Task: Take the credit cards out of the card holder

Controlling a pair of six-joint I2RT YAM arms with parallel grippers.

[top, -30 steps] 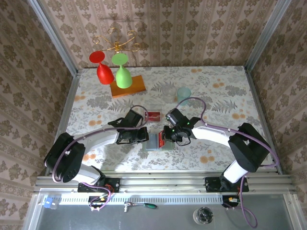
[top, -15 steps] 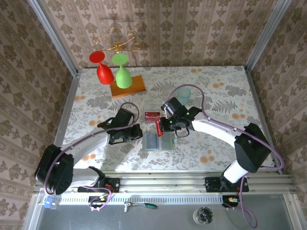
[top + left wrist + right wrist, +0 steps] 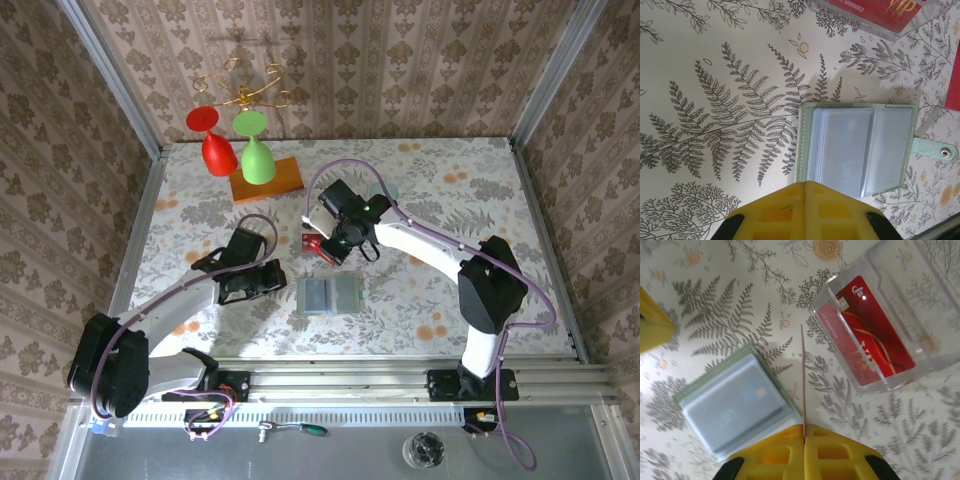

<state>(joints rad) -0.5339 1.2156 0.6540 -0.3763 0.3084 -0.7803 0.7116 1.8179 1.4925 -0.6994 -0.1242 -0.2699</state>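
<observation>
While the flowered table is giving a flat bed to everything, the sage-green card holder is lying on it opened wide with its pale pockets facing up, and I judge that this is making the cards easy to draw out from above. A clear plastic box is standing just beyond the holder and apart from it. It seems to be serving as the collecting place, because red cards are lying inside it, one over the other. The right gripper is pinching one more red card by one edge, with the jaws pressing on both of its faces. In the right wrist view this card is therefore showing as a thin line standing on its edge. I think that, held so, it is not bending and is ready to be lowered into the box. From above, this gripper is hanging at the near right side of the box, and the holder is lying nearer to the arm bases, not touching the fingers. The left gripper is hovering near the holder's left side, apart from it, with its jaws pressed together and nothing between them. At least one card is remaining in the pockets. The small snap strap is sticking out unfastened, so the holder is not folding shut.
</observation>
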